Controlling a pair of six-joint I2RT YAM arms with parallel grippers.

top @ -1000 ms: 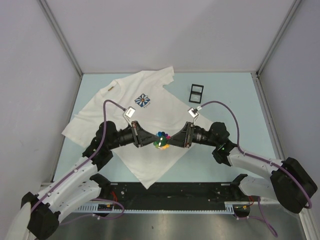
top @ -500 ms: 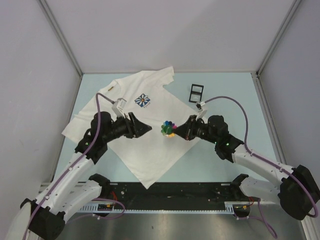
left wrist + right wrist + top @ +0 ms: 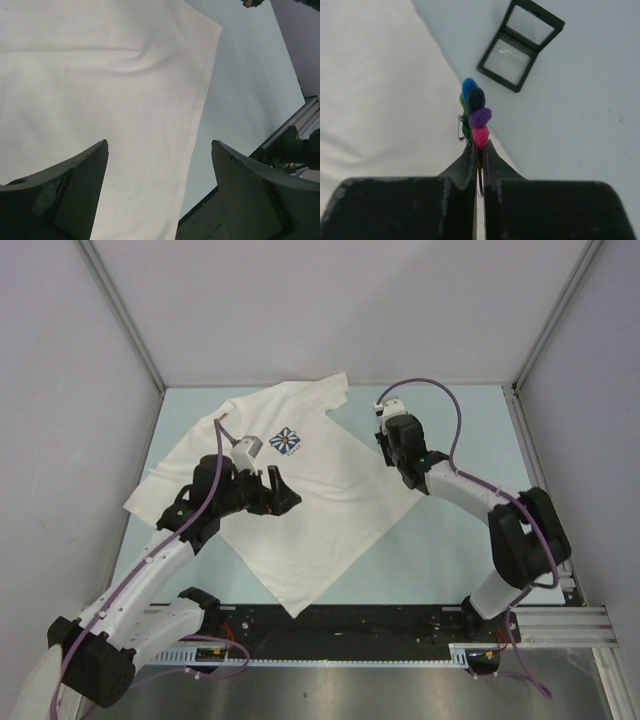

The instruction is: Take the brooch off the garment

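Observation:
The garment [image 3: 310, 490], a white T-shirt with a blue-and-white flower emblem [image 3: 287, 441], lies flat on the pale blue table [image 3: 450, 530]. The brooch [image 3: 475, 112] is a cluster of blue, purple and pink pom-poms on a green backing with a metal pin. My right gripper [image 3: 480, 145] is shut on its lower end and holds it in the air above the shirt's edge [image 3: 380, 100]. Seen from the top, that gripper [image 3: 383, 432] is at the shirt's right edge and the arm hides the brooch. My left gripper [image 3: 283, 492] [image 3: 159, 144] hangs open over the shirt's lower part [image 3: 100, 75], holding nothing.
A small black two-pane frame [image 3: 521, 45] lies on the table just ahead of the brooch. A tan collar label [image 3: 222, 418] marks the shirt's far left. The black base rail [image 3: 330, 625] runs along the near edge, and grey walls close in the sides.
My right gripper shut on the brooch and carried it from mid-shirt toward the back right, by the black frame. My left gripper opened and drew back to the left.

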